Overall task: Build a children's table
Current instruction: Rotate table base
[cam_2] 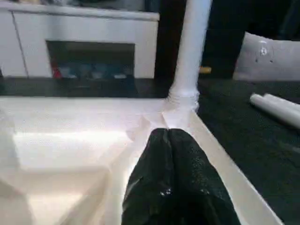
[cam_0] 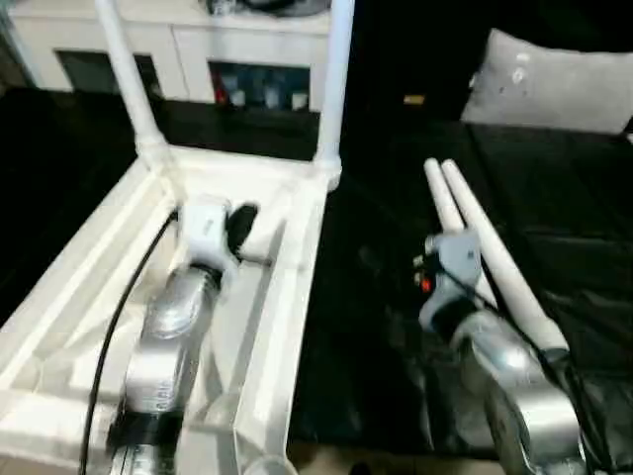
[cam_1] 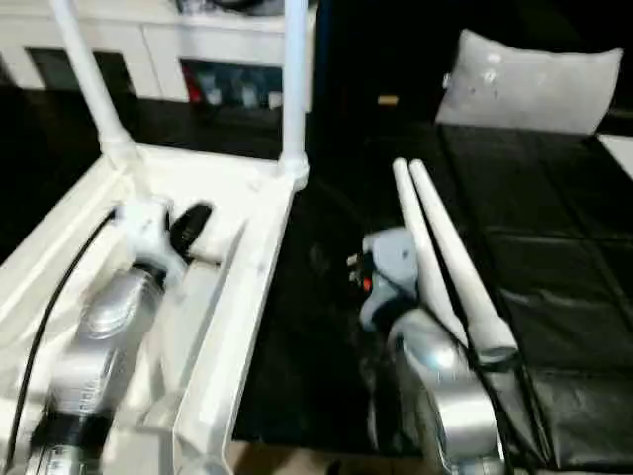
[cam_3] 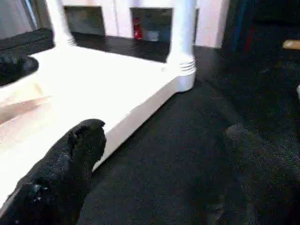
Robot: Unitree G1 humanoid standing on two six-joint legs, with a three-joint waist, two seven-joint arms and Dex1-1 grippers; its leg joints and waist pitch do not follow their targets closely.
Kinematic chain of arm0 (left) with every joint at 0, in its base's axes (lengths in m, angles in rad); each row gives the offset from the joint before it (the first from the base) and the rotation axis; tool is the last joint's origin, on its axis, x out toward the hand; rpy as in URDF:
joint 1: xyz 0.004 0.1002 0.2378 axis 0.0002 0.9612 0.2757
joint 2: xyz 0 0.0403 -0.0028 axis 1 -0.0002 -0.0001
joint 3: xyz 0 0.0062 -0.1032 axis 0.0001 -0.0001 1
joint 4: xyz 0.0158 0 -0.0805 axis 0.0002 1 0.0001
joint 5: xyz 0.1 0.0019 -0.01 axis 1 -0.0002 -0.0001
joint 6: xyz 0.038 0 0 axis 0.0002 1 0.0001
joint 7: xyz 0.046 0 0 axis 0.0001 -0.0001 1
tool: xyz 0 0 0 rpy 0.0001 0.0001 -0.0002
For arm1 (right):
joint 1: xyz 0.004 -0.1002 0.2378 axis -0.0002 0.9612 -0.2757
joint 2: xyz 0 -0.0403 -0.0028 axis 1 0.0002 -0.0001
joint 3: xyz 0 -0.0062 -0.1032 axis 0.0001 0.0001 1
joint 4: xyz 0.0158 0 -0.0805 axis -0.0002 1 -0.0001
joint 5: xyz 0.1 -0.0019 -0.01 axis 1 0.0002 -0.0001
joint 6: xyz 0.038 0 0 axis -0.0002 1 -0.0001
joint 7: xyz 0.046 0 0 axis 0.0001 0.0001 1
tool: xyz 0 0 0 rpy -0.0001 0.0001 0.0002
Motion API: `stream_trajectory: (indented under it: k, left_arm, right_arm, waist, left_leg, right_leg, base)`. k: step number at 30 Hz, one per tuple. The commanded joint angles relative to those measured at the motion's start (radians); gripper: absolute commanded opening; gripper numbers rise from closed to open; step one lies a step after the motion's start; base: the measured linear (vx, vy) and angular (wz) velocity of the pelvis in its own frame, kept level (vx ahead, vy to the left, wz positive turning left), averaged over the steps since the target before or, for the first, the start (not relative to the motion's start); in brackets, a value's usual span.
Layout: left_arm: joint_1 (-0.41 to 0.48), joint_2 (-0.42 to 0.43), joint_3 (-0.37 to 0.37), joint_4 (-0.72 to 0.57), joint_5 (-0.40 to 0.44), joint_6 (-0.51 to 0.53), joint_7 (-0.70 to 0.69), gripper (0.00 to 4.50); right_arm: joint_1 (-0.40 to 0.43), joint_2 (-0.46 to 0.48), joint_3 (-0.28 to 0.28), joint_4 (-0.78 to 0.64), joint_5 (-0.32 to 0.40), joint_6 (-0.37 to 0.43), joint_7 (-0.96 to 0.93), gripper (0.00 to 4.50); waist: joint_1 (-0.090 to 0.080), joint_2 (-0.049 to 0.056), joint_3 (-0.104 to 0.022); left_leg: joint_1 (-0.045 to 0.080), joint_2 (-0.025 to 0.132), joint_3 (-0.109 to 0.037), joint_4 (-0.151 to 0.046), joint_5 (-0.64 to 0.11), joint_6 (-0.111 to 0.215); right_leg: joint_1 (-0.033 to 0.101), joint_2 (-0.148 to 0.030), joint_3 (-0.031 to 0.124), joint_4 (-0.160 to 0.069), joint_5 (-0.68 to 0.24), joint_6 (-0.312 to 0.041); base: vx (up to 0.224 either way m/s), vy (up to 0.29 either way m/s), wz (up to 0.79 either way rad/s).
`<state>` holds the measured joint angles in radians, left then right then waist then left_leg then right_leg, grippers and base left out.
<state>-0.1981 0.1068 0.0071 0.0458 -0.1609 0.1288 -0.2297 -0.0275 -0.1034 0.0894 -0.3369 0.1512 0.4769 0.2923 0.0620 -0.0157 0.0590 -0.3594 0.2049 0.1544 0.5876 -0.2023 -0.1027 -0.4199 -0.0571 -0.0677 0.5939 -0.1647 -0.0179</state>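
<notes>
We see the white children's table (cam_0: 287,267) lying upside down, ribbed underside up, with two legs (cam_0: 334,79) standing in its far corner sockets. Two loose legs (cam_0: 485,247) lie side by side, apparently touching, to its right.

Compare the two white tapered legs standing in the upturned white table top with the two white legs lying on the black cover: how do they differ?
The fitted legs stand upright in the far corner sockets of the table top; the loose legs lie flat on the black cover, to the top's right. The fitted legs stand apart, one at each corner; the loose legs lie side by side. All four are white tapered tubes.
</notes>
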Motion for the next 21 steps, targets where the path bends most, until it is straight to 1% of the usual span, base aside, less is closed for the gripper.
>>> stream_trajectory:
  k: [1,2,3,4,5,6,7,8,9,10,11,12,13,14,15,16,17,18,19,20,21]
  left_arm:
    - [0.002,-0.002,-0.012,-0.063,0.010,0.031,0.021,0.06]
    - [0.015,-0.002,-0.016,-0.092,0.013,0.051,0.029,0.06]
    - [0.035,-0.002,-0.024,-0.140,0.015,0.081,0.038,0.06]
    - [0.048,0.006,-0.034,-0.167,0.019,0.103,0.035,0.06]
    - [0.061,0.009,-0.038,-0.186,0.025,0.109,0.036,0.06]
    - [0.077,0.010,-0.040,-0.212,0.026,0.120,0.038,0.06]
    - [0.077,0.010,-0.040,-0.212,0.026,0.120,0.038,0.06]
    - [0.094,0.010,-0.039,-0.235,0.022,0.131,0.038,0.06]
    - [0.124,0.014,-0.040,-0.275,0.021,0.155,0.040,0.06]
    - [0.137,0.018,-0.043,-0.287,0.019,0.162,0.036,0.06]
    - [0.149,0.022,-0.045,-0.298,0.009,0.165,0.025,0.06]
    - [0.159,0.024,-0.048,-0.305,-0.003,0.165,0.014,0.06]
    - [0.168,0.026,-0.047,-0.314,-0.015,0.169,0.006,0.22]
    - [0.175,0.030,-0.046,-0.325,-0.027,0.174,-0.005,0.34]
    - [0.185,0.039,-0.048,-0.343,-0.048,0.175,-0.029,0.43]
    - [0.186,0.041,-0.048,-0.345,-0.050,0.176,-0.032,0.43]
    - [0.188,0.053,-0.047,-0.355,-0.045,0.184,-0.040,0.48]
    - [0.189,0.059,-0.045,-0.358,-0.045,0.186,-0.046,0.77]
    - [0.188,0.078,-0.040,-0.370,-0.041,0.207,-0.054,0.77]
    - [0.188,0.078,-0.040,-0.370,-0.041,0.207,-0.054,0.85]
    - [0.188,0.094,-0.042,-0.376,-0.049,0.214,-0.071,0.89]
  right_arm:
    - [0.022,-0.008,0.007,-0.021,0.004,0.013,0.004,4.50]
    - [0.031,-0.010,0.009,-0.024,0.002,0.015,0.004,4.50]
    - [0.043,-0.011,0.007,-0.031,0.005,0.019,0.000,4.50]
    - [0.052,-0.012,0.005,-0.034,0.005,0.023,-0.004,4.50]
    - [0.060,-0.011,0.002,-0.034,0.006,0.023,-0.009,4.50]
    - [0.067,-0.010,0.000,-0.036,0.007,0.025,-0.014,4.50]
    - [0.067,-0.010,0.000,-0.036,0.007,0.025,-0.014,4.50]
    - [0.073,-0.009,0.001,-0.036,0.002,0.023,-0.019,4.50]
    - [0.082,-0.007,0.003,-0.038,-0.003,0.026,-0.028,4.50]
    - [0.085,-0.007,0.004,-0.036,-0.005,0.026,-0.031,4.50]
    - [0.088,-0.006,0.006,-0.034,-0.008,0.022,-0.032,4.50]
    - [0.090,-0.007,0.007,-0.032,-0.010,0.017,-0.033,4.50]
    - [0.094,-0.007,0.010,-0.031,-0.010,0.013,-0.031,4.50]
    - [0.097,-0.010,0.014,-0.031,-0.008,0.009,-0.026,4.50]
    - [0.102,-0.017,0.021,-0.031,-0.008,-0.001,-0.015,4.50]
    - [0.102,-0.018,0.021,-0.031,-0.008,-0.002,-0.014,4.50]
    - [0.105,-0.022,0.025,-0.032,-0.005,-0.009,-0.005,4.50]
    - [0.106,-0.024,0.026,-0.033,-0.004,-0.012,-0.003,4.50]
    - [0.104,-0.026,0.024,-0.033,0.000,-0.018,0.002,4.50]
    - [0.104,-0.026,0.024,-0.033,0.000,-0.018,0.002,4.50]
    - [0.103,-0.027,0.022,-0.032,0.000,-0.022,0.004,4.50]
  waist:
    - [0.000,-0.005,-0.064]
    - [-0.002,-0.004,-0.072]
    - [-0.004,-0.007,-0.112]
    - [-0.004,-0.010,-0.123]
    - [-0.003,-0.009,-0.131]
    - [-0.005,-0.007,-0.135]
    - [-0.003,0.002,-0.123]
    - [-0.003,0.011,-0.113]
    - [-0.034,0.032,-0.076]
    - [-0.032,0.049,-0.053]
    - [-0.005,0.047,-0.036]
    - [0.086,0.053,-0.011]
    - [0.148,0.039,-0.030]
    - [0.123,-0.007,-0.052]
    - [0.082,-0.066,0.001]
    - [0.128,-0.012,-0.014]
    - [0.145,-0.026,0.013]
    - [0.144,-0.024,0.000]
    - [0.139,0.009,-0.030]
    - [0.116,0.002,-0.007]
    - [0.094,0.032,-0.032]
  left_leg:
    - [-0.027,0.009,0.011,-0.055,-0.031,0.074]
    - [-0.035,0.002,0.014,-0.041,0.069,0.099]
    - [-0.066,-0.036,0.020,0.008,0.380,0.226]
    - [-0.078,-0.045,0.017,0.020,0.470,0.273]
    - [-0.090,-0.050,0.013,0.028,0.536,0.319]
    - [-0.108,-0.053,0.014,0.037,0.482,0.371]
    - [-0.110,-0.038,0.017,0.035,0.231,0.366]
    - [-0.099,-0.025,0.020,0.030,0.061,0.338]
    - [-0.056,0.035,-0.009,-0.025,-0.430,0.203]
    - [-0.079,0.106,-0.037,-0.124,-0.638,0.154]
    - [-0.138,0.130,-0.037,-0.184,-0.786,0.085]
    - [-0.183,0.077,0.076,-0.205,-0.966,-0.001]
    - [-0.196,0.091,0.118,-0.154,-0.819,-0.002]
    - [-0.139,0.089,0.122,-0.057,-0.610,-0.030]
    - [0.000,0.006,0.010,0.272,-0.190,-0.006]
    - [-0.057,-0.022,-0.011,0.237,-0.136,0.049]
    - [-0.062,-0.035,-0.064,0.230,-0.157,0.022]
    - [-0.023,-0.039,-0.068,0.213,-0.200,0.004]
    - [0.024,-0.002,-0.071,0.095,-0.260,-0.023]
    - [0.031,0.021,-0.078,0.044,-0.372,-0.033]
    - [0.045,0.047,-0.089,-0.018,-0.460,-0.026]
  right_leg:
    - [0.032,-0.049,0.042,-0.091,-0.238,-0.084]
    - [0.024,-0.040,0.037,-0.082,-0.110,-0.112]
    - [0.005,-0.019,0.013,-0.054,0.325,-0.175]
    - [-0.001,-0.013,0.007,-0.042,0.481,-0.193]
    - [-0.010,-0.004,-0.003,-0.039,0.591,-0.210]
    - [-0.026,-0.003,-0.017,-0.060,0.571,-0.217]
    - [-0.040,-0.018,-0.028,-0.110,0.224,-0.197]
    - [-0.048,-0.024,-0.041,-0.140,-0.046,-0.164]
    - [-0.044,-0.008,-0.091,-0.147,-0.628,0.022]
    - [-0.005,0.012,-0.100,-0.038,-0.620,0.071]
    - [0.058,-0.006,-0.075,0.167,-0.482,0.042]
    - [0.061,0.025,-0.101,0.247,-0.396,-0.019]
    - [0.115,0.001,0.015,0.292,-0.590,0.006]
    - [0.078,-0.024,0.081,0.271,-0.868,0.065]
    - [-0.162,-0.128,0.155,-0.118,-1.503,0.112]
    - [-0.075,-0.090,0.241,-0.101,-1.448,0.098]
    - [-0.027,-0.098,0.242,-0.061,-1.260,0.054]
    - [-0.030,-0.077,0.242,-0.043,-1.179,0.038]
    - [0.005,-0.050,0.203,0.004,-0.781,-0.033]
    - [-0.023,-0.012,0.156,0.030,-0.644,-0.058]
    - [0.007,-0.014,0.120,0.048,-0.386,-0.082]
  base:
    - [0.000,0.000,0.00]
    - [-0.051,0.008,0.02]
    - [-0.051,0.008,0.02]
    - [-0.067,0.013,-0.02]
    - [-0.112,0.030,-0.01]
    - [-0.112,0.030,-0.01]
    - [-0.166,0.032,0.03]
    - [-0.195,0.054,-0.05]
    - [-0.195,0.054,-0.05]
    - [-0.214,0.053,-0.20]
    - [-0.210,0.020,0.03]
    - [-0.210,0.020,0.03]
    - [-0.150,-0.078,0.21]
    - [-0.091,-0.159,0.28]
    - [-0.091,-0.159,0.28]
    - [-0.076,-0.074,0.23]
    - [-0.121,0.007,0.29]
    - [-0.121,0.007,0.29]
    - [-0.168,0.022,0.44]
    - [-0.135,0.058,0.20]
    - [-0.135,0.058,0.20]
